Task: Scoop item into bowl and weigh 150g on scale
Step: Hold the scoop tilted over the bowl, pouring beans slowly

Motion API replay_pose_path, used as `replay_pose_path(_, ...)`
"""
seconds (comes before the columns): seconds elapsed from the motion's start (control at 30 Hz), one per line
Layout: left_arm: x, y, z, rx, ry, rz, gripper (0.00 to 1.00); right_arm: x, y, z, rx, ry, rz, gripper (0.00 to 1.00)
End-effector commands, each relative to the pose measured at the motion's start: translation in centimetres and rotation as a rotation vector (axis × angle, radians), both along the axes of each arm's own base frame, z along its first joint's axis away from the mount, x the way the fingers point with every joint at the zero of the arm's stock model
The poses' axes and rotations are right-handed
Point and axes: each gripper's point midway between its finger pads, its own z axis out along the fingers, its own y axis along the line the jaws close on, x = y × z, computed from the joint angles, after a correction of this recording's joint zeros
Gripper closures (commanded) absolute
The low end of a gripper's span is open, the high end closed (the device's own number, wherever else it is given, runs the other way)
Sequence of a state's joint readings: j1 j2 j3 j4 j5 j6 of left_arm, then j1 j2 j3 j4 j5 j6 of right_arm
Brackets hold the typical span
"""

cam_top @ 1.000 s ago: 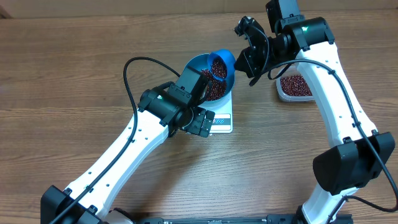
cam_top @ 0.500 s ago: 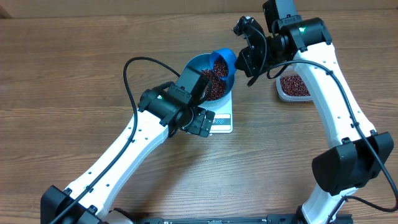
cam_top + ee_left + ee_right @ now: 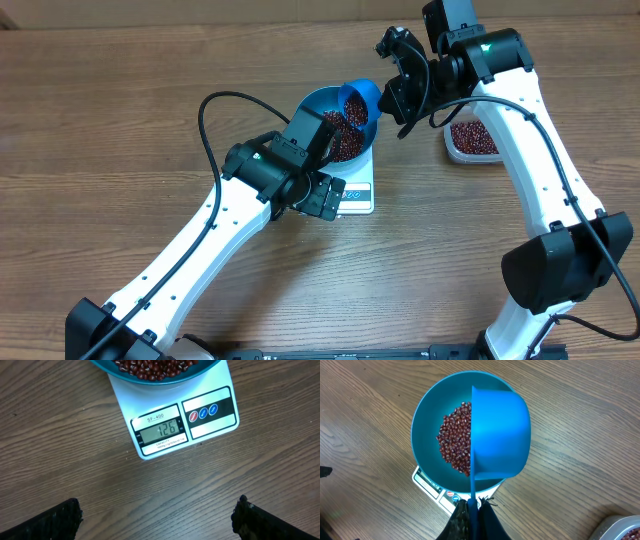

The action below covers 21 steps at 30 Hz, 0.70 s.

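Note:
The blue bowl (image 3: pixel 312 103) stands on the white scale (image 3: pixel 360 196) and holds a heap of dark red-brown beans (image 3: pixel 346 145). In the left wrist view the scale (image 3: pixel 212 425) shows 126 on its display. My right gripper (image 3: pixel 474 506) is shut on the handle of a small blue scoop (image 3: pixel 500 435). The scoop is tipped on its side over the bowl (image 3: pixel 426 415), above the beans (image 3: pixel 455 445). My left gripper (image 3: pixel 159 512) hangs open over bare table in front of the scale, with nothing between its fingers.
A clear plastic tub (image 3: pixel 473 137) with more beans stands on the table right of the scale, under the right arm; its corner shows in the right wrist view (image 3: pixel 625 531). The left arm reaches in from the front left, and its cable loops to the left of the bowl.
The right arm and scoop have shifted very slightly toward the back. The left arm has not moved.

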State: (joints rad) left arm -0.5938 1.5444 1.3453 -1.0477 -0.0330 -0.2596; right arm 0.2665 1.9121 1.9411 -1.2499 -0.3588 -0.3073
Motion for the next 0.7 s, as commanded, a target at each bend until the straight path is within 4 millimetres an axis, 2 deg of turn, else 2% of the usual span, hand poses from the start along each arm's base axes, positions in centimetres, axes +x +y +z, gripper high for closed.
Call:
replay_pose_path(0.0,0.0,0.0,1.0,-0.024,-0.022,0.004,0.01,-0.1,0.1,3.0,0.023,-0.073,-0.002,0.96)
replay_pose_path(0.2,0.0,0.0,1.0,-0.024,-0.022,0.004,0.0,-0.2,0.2,3.0,0.029,-0.069,0.001,0.96)
replay_pose_path(0.33,0.0,0.0,1.0,-0.024,-0.022,0.005,0.0,-2.0,1.4,3.1,0.058,-0.073,0.176,0.96)
replay_pose_path(0.4,0.0,0.0,1.0,-0.024,-0.022,0.004,0.01,-1.8,1.1,2.9,0.037,-0.08,0.164,0.96)
replay_pose_path(0.53,0.0,0.0,1.0,-0.024,-0.022,0.004,0.0,-0.3,0.4,3.0,0.022,-0.08,0.024,0.96)
replay_pose_path(0.67,0.0,0.0,1.0,-0.024,-0.022,0.004,0.0,-0.2,0.4,3.0,0.026,-0.082,0.019,0.96)
